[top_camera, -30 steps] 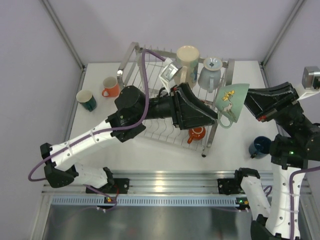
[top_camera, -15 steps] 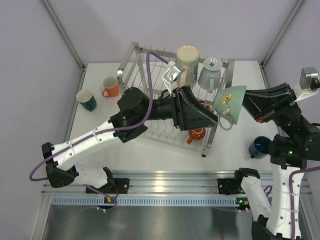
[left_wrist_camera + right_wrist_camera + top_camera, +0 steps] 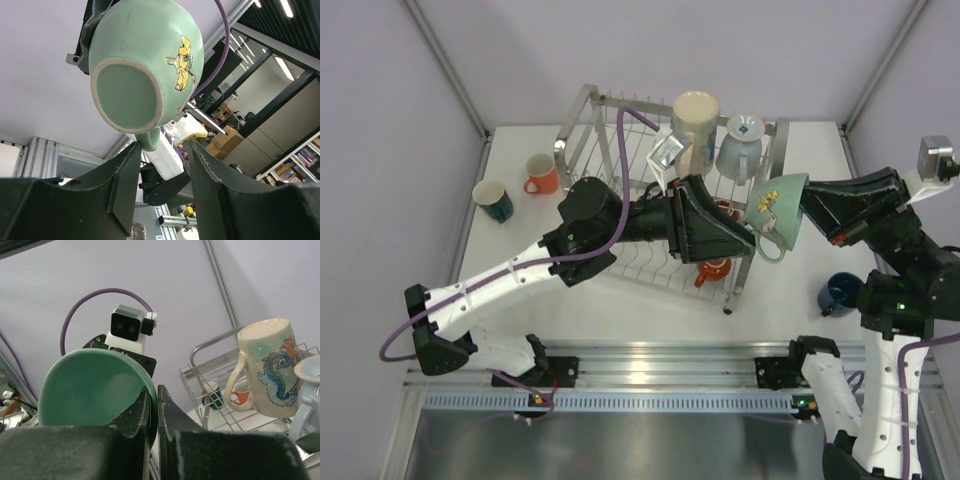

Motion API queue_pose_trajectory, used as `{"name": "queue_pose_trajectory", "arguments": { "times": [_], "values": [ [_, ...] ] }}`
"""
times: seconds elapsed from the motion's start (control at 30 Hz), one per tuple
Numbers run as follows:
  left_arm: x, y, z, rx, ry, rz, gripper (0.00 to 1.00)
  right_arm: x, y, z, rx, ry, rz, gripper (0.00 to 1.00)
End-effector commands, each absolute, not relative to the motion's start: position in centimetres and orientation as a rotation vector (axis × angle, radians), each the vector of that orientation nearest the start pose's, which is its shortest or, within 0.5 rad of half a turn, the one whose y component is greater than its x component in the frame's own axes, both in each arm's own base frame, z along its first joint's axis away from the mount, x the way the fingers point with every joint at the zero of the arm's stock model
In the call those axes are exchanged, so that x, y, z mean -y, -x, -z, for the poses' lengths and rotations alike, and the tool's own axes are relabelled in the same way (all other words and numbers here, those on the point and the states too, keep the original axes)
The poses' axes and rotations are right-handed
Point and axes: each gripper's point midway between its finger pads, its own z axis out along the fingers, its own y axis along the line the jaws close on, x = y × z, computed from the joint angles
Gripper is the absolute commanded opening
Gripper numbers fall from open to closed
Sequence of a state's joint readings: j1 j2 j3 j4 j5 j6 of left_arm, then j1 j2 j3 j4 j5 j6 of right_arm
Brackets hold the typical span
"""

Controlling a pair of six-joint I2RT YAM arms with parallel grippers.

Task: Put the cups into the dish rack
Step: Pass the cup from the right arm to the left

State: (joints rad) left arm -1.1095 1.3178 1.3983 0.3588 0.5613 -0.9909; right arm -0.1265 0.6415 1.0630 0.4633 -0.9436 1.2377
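Note:
My right gripper (image 3: pixel 804 207) is shut on the rim of a mint cup (image 3: pixel 777 211) with a yellow print and holds it tilted in the air at the right end of the dish rack (image 3: pixel 582 112). In the right wrist view the jaws (image 3: pixel 154 396) pinch the cup's wall (image 3: pixel 90 390). My left gripper (image 3: pixel 750 236) reaches over the rack and is open. In the left wrist view the cup's base (image 3: pixel 142 60) faces me, and its handle (image 3: pixel 150 138) hangs between my open fingertips (image 3: pixel 161 152), close to the left finger.
A cream dragon mug (image 3: pixel 695 121) and a pale blue-grey cup (image 3: pixel 740 146) sit on the rack's top tier. A red cup (image 3: pixel 712 268) lies on the lower tier. An orange cup (image 3: pixel 540 173) and a teal cup (image 3: pixel 492 199) stand left of the rack, a navy cup (image 3: pixel 840 292) at the right.
The right gripper has held the mint cup nearly still. The left arm has hardly moved.

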Motion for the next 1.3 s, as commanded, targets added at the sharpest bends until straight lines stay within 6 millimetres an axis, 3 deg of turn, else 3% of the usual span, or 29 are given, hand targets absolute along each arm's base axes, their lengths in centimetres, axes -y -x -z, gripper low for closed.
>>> {"name": "queue_pose_trajectory", "arguments": {
  "times": [0.0,0.57,0.87,1.27],
  "values": [
    [39.9,-6.3,-52.9,-1.25,-0.699,2.068,0.49,-15.5,-10.6,-54.6,-1.089,0.417,-1.276,0.0],
    [38.9,-6.8,-53.1,-1.269,-0.67,1.981,0.51,-15.3,-11.0,-54.9,-1.099,0.394,-1.253,0.0],
    [40.3,-6.2,-53.9,-1.228,-0.726,2.077,0.51,-15.2,-11.0,-55.1,-1.06,0.38,-1.296,0.0],
    [40.5,-5.1,-54.3,-1.176,-0.756,2.178,0.45,-14.9,-12.4,-54.1,-1.057,0.345,-1.297,0.0]
  ]
}}
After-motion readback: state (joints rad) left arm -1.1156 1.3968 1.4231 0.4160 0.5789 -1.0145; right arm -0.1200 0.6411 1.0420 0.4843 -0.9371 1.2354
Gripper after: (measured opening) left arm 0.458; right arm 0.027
